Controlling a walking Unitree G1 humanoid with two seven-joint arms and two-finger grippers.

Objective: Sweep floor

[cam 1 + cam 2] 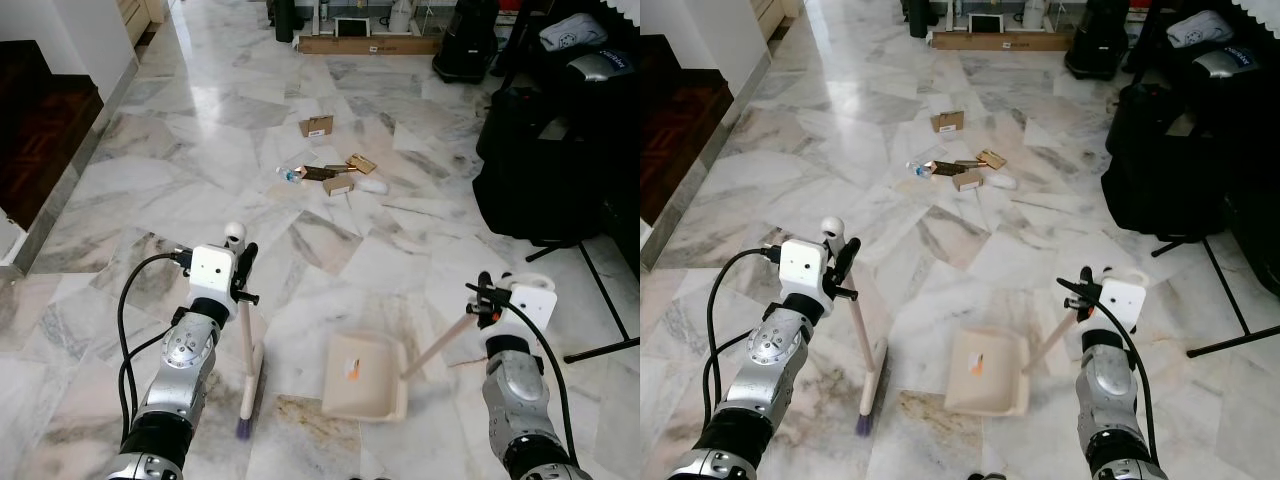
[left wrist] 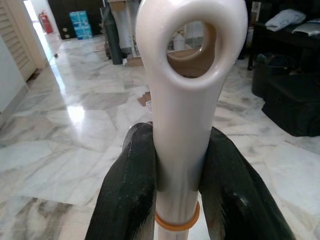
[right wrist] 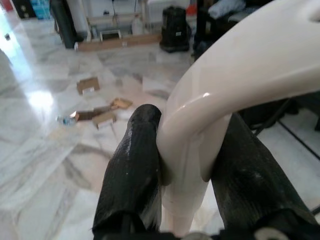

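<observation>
While the broom [image 1: 247, 360] stood nearly upright at lower left of the left eye view, bristles on the marble floor [image 1: 200, 170], the left gripper [image 1: 243, 272] clamped its cream handle. Lower centre, the cream dustpan [image 1: 366, 377] lay flat, its handle slanting up to the right gripper [image 1: 484, 297]. Litter [image 1: 335, 175] lay upper centre.

In the left wrist view, black fingers [image 2: 127, 195] squeezed the glossy looped handle end.

In the right wrist view, fingers [image 3: 132, 165] pinched the dustpan's curved handle.

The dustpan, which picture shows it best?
The left eye view: the whole cream dustpan lies on the marble floor, its handle running up to the right gripper. The right eye view shows the same. The right wrist view shows its handle top.
</observation>
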